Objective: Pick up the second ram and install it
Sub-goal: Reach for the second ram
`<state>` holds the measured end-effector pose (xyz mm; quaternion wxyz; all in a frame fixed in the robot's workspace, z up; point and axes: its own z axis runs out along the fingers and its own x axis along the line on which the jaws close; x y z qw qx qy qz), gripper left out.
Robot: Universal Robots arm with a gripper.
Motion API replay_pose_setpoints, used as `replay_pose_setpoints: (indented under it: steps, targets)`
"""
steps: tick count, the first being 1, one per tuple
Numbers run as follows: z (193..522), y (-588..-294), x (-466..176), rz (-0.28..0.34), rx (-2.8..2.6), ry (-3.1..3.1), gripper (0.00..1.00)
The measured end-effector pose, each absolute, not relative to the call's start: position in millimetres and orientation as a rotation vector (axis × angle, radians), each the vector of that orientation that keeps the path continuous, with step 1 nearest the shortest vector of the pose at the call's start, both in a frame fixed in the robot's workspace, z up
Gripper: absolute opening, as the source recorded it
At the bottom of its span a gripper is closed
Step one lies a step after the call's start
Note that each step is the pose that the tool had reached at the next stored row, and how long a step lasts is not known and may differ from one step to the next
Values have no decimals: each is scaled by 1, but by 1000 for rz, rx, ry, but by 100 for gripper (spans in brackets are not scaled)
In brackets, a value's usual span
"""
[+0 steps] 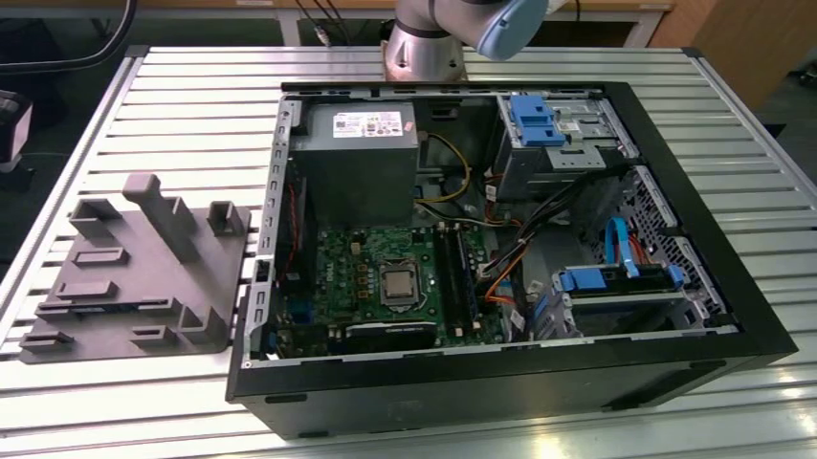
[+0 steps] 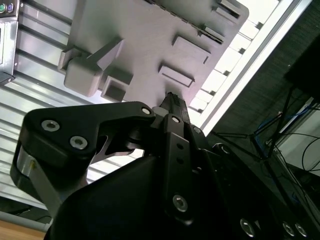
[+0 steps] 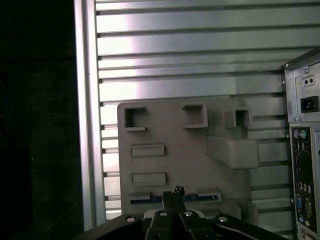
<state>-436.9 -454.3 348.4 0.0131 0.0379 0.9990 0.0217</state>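
The second ram (image 3: pixel 204 197) is a thin blue-green strip standing on edge in a slot of the grey fixture plate (image 3: pixel 170 125). In the first wrist view my gripper (image 3: pixel 173 191) hangs well above that slot, its fingertips covering the strip's middle. The two fingers are pressed together, shut on nothing. In the second wrist view the gripper (image 2: pixel 172 98) points at the same fixture plate (image 2: pixel 145 35). The green motherboard (image 1: pixel 370 268) with its long black slots (image 1: pixel 456 277) lies inside the open computer case (image 1: pixel 511 378).
The fixture plate (image 1: pixel 128 277) lies on the slatted metal table at the exterior view's left, with raised blocks and pegs on it. The case's rear panel (image 3: pixel 305 150) stands beside the plate. Cables, drive bays and a power supply (image 1: pixel 355 158) fill the case. The arm's base (image 1: pixel 422 48) is behind it.
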Motion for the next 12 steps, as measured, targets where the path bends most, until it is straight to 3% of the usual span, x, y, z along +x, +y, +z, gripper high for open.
replay_pose_setpoints:
  steps: [12]
  targets:
    - [345, -458, -440, 68, 118, 3112, 11]
